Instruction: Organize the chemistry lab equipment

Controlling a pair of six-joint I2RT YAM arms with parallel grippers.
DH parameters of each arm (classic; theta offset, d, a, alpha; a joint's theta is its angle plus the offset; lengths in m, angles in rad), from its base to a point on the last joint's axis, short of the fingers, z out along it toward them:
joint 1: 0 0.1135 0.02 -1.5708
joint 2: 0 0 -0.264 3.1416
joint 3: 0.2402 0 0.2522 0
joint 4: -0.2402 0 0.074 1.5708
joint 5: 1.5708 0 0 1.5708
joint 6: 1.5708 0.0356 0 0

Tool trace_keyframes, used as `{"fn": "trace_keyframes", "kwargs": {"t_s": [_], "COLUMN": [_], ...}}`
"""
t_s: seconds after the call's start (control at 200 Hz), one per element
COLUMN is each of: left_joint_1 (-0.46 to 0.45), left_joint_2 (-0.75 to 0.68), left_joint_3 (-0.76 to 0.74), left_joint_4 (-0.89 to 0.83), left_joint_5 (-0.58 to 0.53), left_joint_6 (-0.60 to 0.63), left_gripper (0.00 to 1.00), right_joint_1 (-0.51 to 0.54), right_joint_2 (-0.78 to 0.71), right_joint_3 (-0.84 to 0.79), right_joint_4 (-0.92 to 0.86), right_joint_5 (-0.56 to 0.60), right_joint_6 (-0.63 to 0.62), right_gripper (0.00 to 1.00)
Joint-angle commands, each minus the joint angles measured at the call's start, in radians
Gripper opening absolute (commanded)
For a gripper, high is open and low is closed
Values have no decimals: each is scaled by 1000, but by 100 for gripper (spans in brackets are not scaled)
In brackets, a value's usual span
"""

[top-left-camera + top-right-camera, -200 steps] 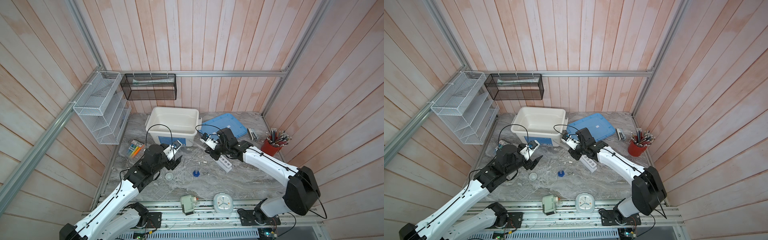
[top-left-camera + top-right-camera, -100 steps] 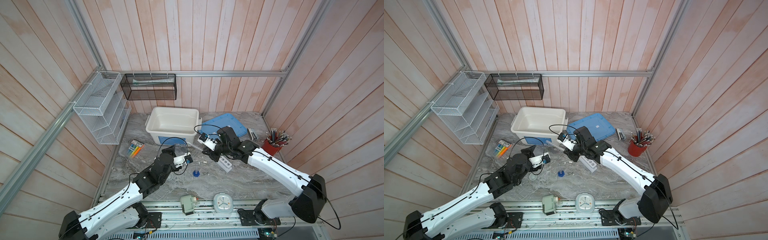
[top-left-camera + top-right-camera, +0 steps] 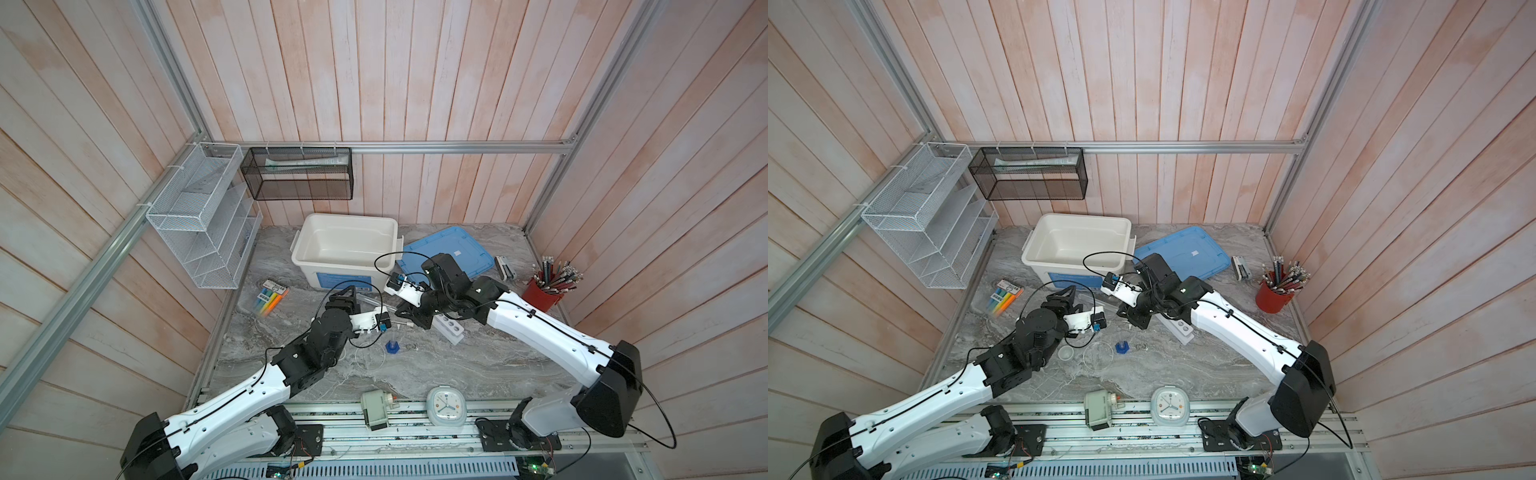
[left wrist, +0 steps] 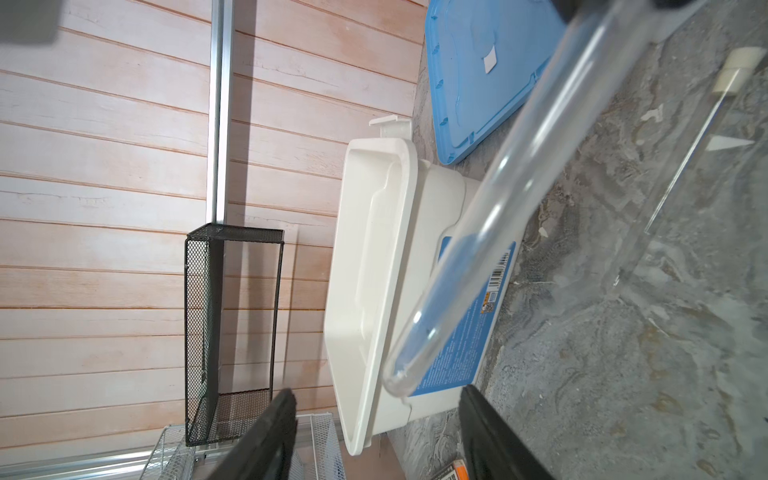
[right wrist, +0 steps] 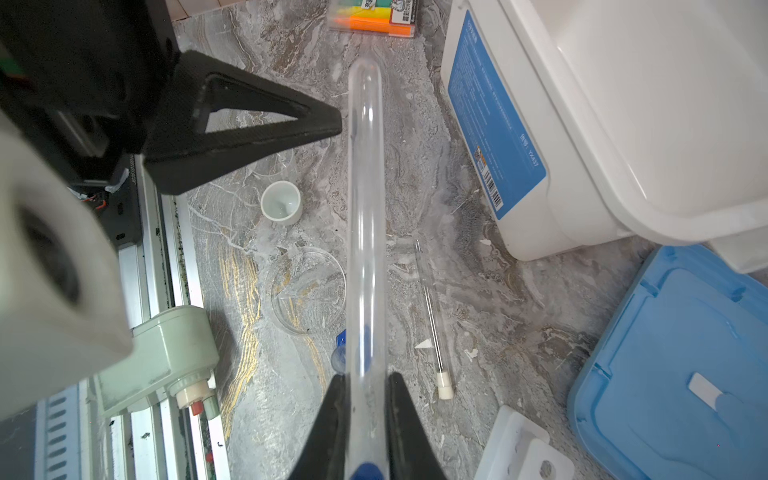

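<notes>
Looks like a handoff moment imo. The right gripper point(image 5: 366, 379) is clamped on the tube point(image 5: 365, 208) down near its blue cap. The tube sticks straight out from it, round end first, and looks lifted off the table.

In both top views the long axis runs roughly from 3 towards 9-10 o'clock. The round end is at the far end of that, right where the left gripper point(image 4: 378, 395) sits. That one's jaws are spread apart with nothing in them. The round end is at their mouth and touches neither jaw.

So here's what matters: the tube lies between 9 and 10 o'clock from the right gripper, and the left only has to pinch shut across the tip. It'd catch very little tube there though, and it's already closing where it is. The tube is smooth, so it could pivot.

In a top view the rack point(image 3: 449, 328) is just beside the right gripper at about 3 o'clock, much nearer that arm.

The right wrist cam shows the grip by the cap, but only one left finger point(image 5: 249, 124). The left wrist cam shows both jaws and the gaps. In the top views the clear tube barely shows.
</notes>
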Motion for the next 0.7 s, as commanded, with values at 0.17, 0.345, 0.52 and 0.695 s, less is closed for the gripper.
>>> {"fn": "trace_keyframes", "kwargs": {"t_s": [0.17, 0.345, 0.52, 0.695], "left_joint_1": [-22, -22, -29, -32], "left_joint_2": [5, 17, 24, 15], "left_joint_3": [-59, -60, -57, -55], "left_joint_4": [68, 99, 101, 64], "left_joint_5": [-35, -42, -36, -19], "left_joint_6": [52, 76, 77, 42], "left_gripper": [60, 59, 53, 44], "right_joint_1": [23, 31, 40, 48], "right_joint_2": [36, 41, 53, 57], "right_joint_3": [73, 74, 74, 85], "right_joint_4": [-77, -89, -95, -100], "right_joint_5": [-48, -78, -82, -87], "right_joint_6": [-26, -33, -44, -48], "right_gripper": [14, 14, 14, 14]}}
